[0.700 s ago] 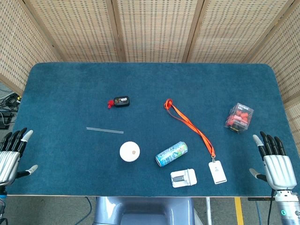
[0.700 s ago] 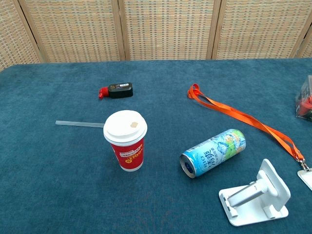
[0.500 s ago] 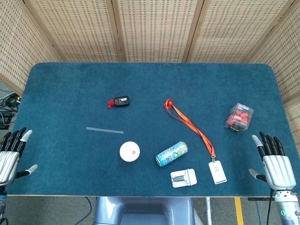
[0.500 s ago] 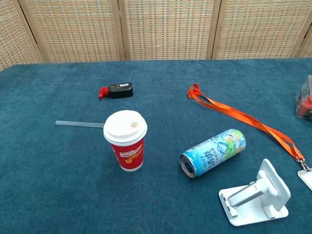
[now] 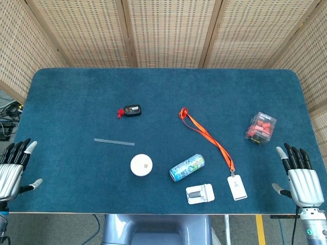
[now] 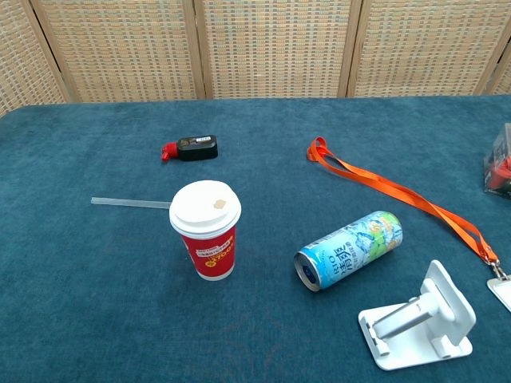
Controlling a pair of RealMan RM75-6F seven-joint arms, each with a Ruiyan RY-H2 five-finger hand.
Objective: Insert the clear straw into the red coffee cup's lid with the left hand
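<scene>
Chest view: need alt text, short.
A red coffee cup with a white lid stands upright on a blue table, a clear straw lying flat just behind it to the left. To its right lie a tipped blue can, an orange lanyard and a white phone stand; no hands show.

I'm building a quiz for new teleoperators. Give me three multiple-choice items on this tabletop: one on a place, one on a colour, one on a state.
1. Where does the clear straw lie?
A. in the lid
B. flat on the table, behind the red coffee cup
C. in the left hand

2. The lanyard is:
A. orange
B. green
C. white

3. The drink can is:
A. upright
B. on its side
C. held

Answers: 1 B, the straw rests on the cloth beyond the cup. 2 A, the strap is orange. 3 B, its end faces the chest camera.
</scene>
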